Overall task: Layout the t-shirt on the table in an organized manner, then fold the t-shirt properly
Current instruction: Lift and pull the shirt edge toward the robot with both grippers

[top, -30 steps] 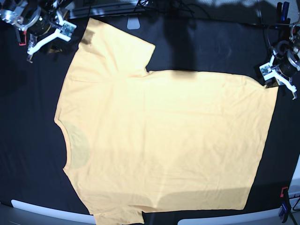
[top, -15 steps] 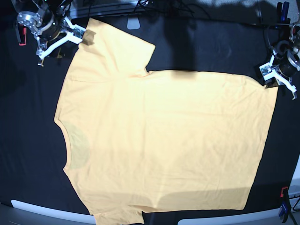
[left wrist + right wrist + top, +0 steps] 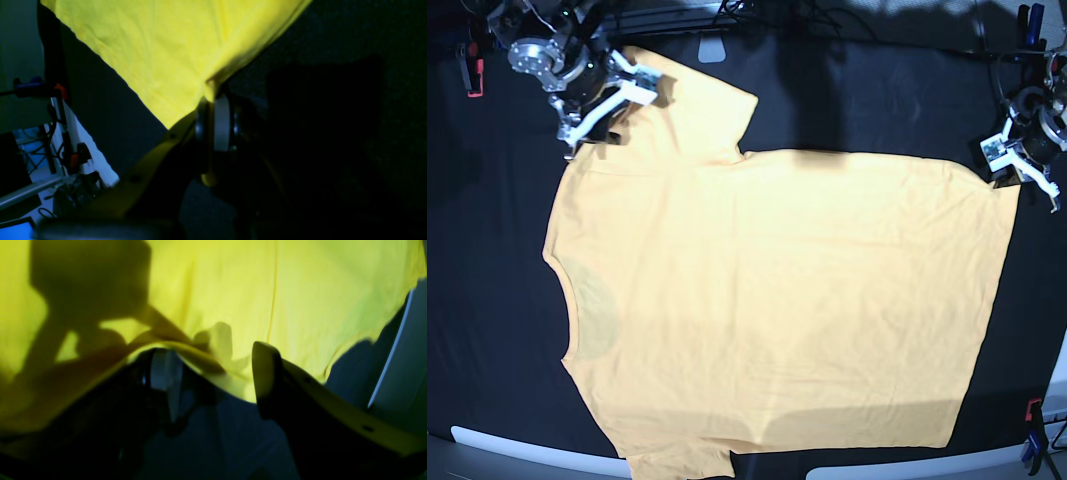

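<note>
We see the t-shirt [image 3: 777, 310] spread flat across the table [image 3: 487, 300], its far-right hem corner pinched in our left gripper [image 3: 1017, 165], our right gripper [image 3: 612, 100] gaping over the far-left sleeve: uneven pulling could wrinkle it.

Black cables [image 3: 757, 12] are lying beyond the far edge, and a red-and-blue clamp [image 3: 1033, 432] is standing at the near right corner.
</note>
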